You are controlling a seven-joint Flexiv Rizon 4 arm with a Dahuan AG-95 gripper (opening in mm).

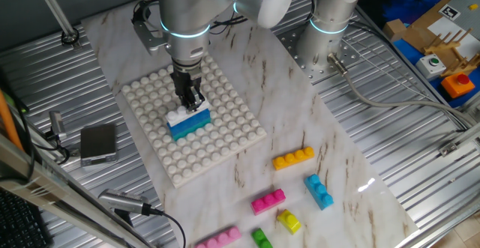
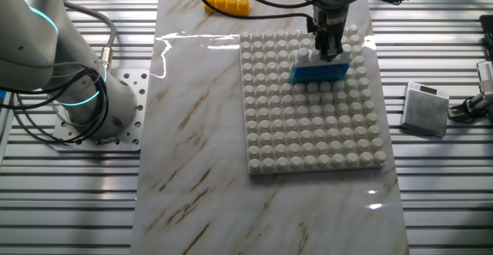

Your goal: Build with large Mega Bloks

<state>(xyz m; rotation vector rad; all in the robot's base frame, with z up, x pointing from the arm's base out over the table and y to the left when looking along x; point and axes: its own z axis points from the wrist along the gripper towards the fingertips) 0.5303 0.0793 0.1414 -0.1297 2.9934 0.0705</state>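
Pincer (image 1: 190,103) of mine stands straight down over the white studded baseplate (image 1: 225,139), its fingers pinching a white brick (image 1: 180,115) that sits on top of a small stack; beneath the white one lies a blue bar, and under that a teal bar, the whole stack seated on the baseplate's studs near its middle in one fixed view, and toward the far edge in the other (image 2: 318,72); whether the white brick is fully pressed home I cannot tell. Loose bricks lie well apart on the marble table (image 1: 345,158): an orange bar (image 1: 293,158), a blue stepped piece (image 1: 319,191), a magenta bar (image 1: 268,201), a yellow brick (image 1: 289,220), a green one (image 1: 261,238) and a pink bar (image 1: 218,237). My judgement of the risks: if I lift before letting go, the white brick may come away with me, or drag the stack off the plate; if I press off-centre, the studs may not mate and the brick may sit tilted; a sideways pull could shift the unfixed baseplate.
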